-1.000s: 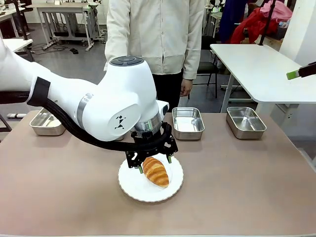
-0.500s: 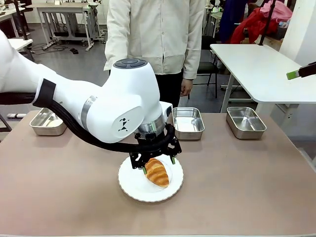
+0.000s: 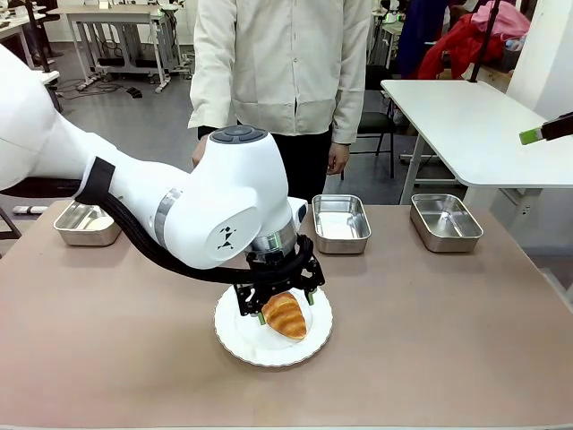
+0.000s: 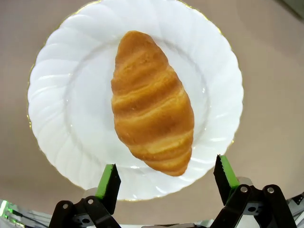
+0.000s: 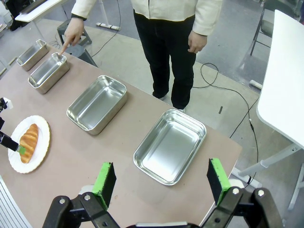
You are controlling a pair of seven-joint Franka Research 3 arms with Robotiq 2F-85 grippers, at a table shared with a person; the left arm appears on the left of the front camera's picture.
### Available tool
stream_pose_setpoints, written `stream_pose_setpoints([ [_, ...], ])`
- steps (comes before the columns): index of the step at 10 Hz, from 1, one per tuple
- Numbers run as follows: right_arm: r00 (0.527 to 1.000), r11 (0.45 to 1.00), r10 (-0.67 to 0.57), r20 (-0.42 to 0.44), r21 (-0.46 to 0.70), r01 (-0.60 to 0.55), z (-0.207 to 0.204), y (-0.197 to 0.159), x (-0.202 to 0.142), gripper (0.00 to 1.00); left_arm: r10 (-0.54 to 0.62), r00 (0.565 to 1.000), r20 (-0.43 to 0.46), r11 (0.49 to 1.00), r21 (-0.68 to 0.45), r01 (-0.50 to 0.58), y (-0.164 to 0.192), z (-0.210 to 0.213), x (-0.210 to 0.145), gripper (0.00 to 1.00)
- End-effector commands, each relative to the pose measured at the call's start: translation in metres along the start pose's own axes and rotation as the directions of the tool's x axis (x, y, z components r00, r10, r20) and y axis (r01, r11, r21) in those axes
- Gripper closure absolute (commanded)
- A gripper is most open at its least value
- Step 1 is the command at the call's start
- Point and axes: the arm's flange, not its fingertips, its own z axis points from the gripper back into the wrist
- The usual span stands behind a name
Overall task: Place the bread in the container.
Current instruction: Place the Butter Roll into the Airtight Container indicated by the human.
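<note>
The golden-brown croissant [image 4: 151,105] lies on a round white plate [image 4: 61,95] in the middle of the table [image 3: 430,322]. My left gripper [image 3: 285,307] hangs low over it, open, and its green-padded fingers [image 4: 110,176] straddle the croissant's [image 3: 285,315] near end without touching it. My right gripper [image 5: 160,175] is open and empty, high above the table's right end. Several identical steel pans stand along the far edge. A person's hand [image 5: 71,33] points a finger at the rim of the second pan from the left [image 5: 48,71].
Other pans sit at the far left [image 3: 86,222], centre right [image 3: 340,222] and right [image 3: 445,220]. My left arm's big white joint [image 3: 228,202] covers the pan being pointed at in the front view. The person [image 3: 282,63] stands at the far side.
My left gripper has sunk closer to the plate, still open, and its fingers now flank the croissant. The croissant and plate have not moved.
</note>
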Motion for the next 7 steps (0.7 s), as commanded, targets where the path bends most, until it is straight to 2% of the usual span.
stream_pose_setpoints([
  [1, 1.0, 1.0, -0.003, 0.022, 0.009, 0.002, 0.0, -0.001, 0.001, 0.0, 0.056, 0.997, 0.059, 0.998, 0.029, -0.058, -0.012, -0.012, 0.003, 0.0],
  [7, 1.0, 1.0, -0.003, 0.022, 0.009, 0.002, 0.0, -0.001, 0.001, 0.0, 0.078, 0.995, 0.067, 0.996, 0.038, -0.081, -0.014, -0.033, 0.018, 0.0],
])
